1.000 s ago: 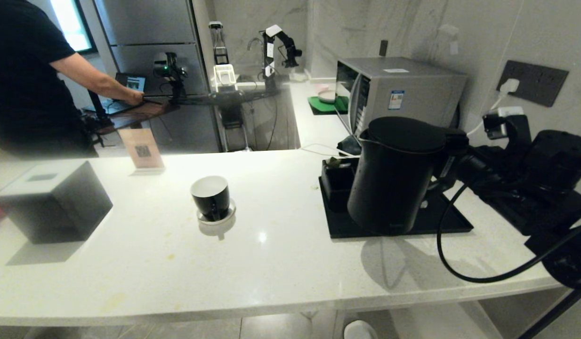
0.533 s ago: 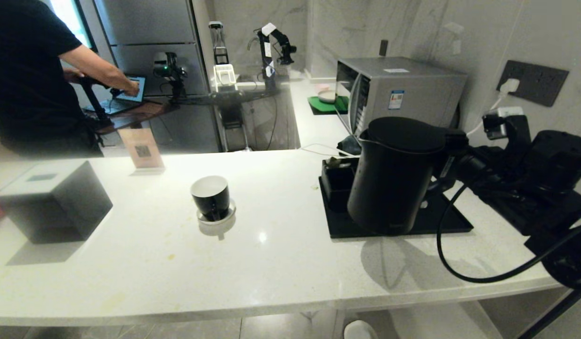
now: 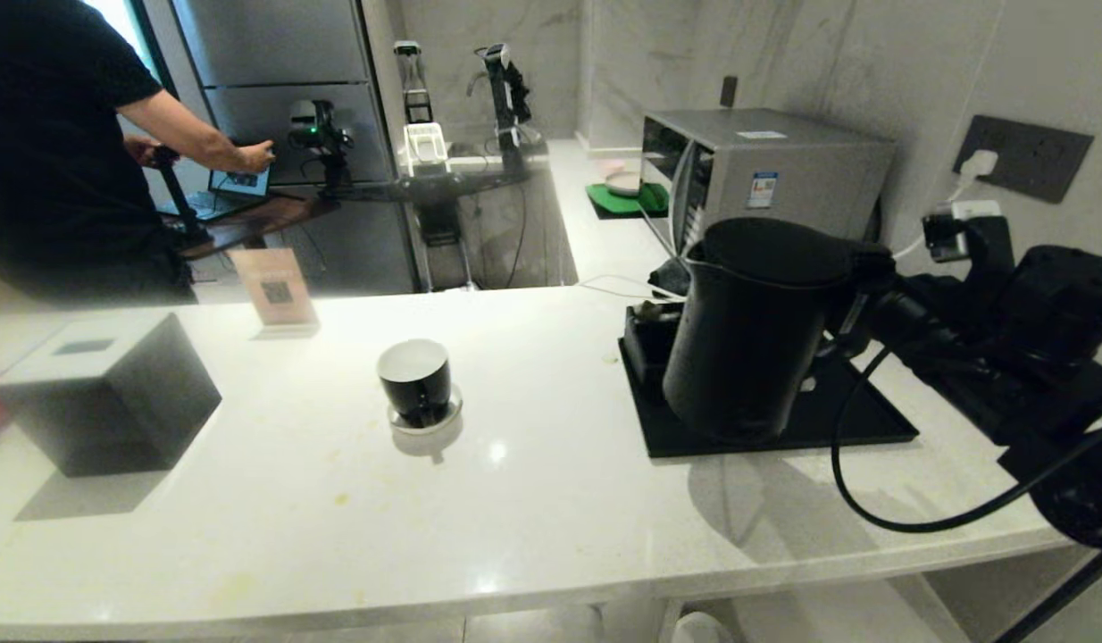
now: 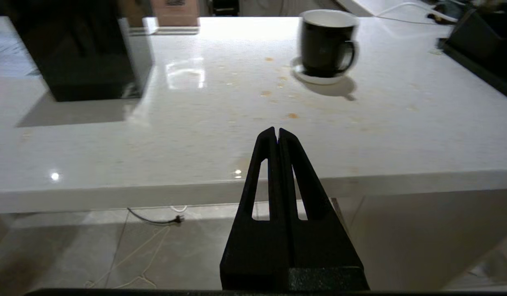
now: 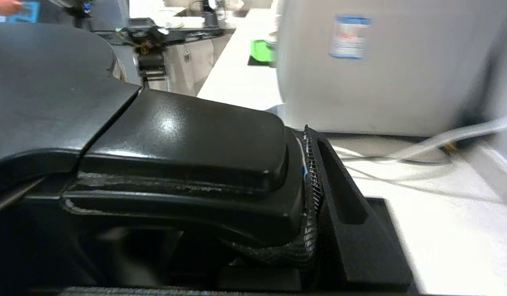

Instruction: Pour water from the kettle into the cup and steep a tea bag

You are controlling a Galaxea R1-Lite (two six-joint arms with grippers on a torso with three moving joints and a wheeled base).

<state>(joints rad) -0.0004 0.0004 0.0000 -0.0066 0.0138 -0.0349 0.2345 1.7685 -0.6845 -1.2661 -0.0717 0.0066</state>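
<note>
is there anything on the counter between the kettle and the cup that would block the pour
Nothing visible does. The matte black electric kettle, gripped at its handle by the right claw, sits over the black tray; bare white countertop runs to the glossy black mug on its saucer.

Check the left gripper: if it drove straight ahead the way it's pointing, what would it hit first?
Probably nothing at first. The shut left gripper points across the bare countertop, between the black box and the cup. Height above the surface is unclear.

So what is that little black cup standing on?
The cup stands on a small round pale coaster on the white counter. Only the coaster's rim shows; its middle is covered by the cup.
</note>
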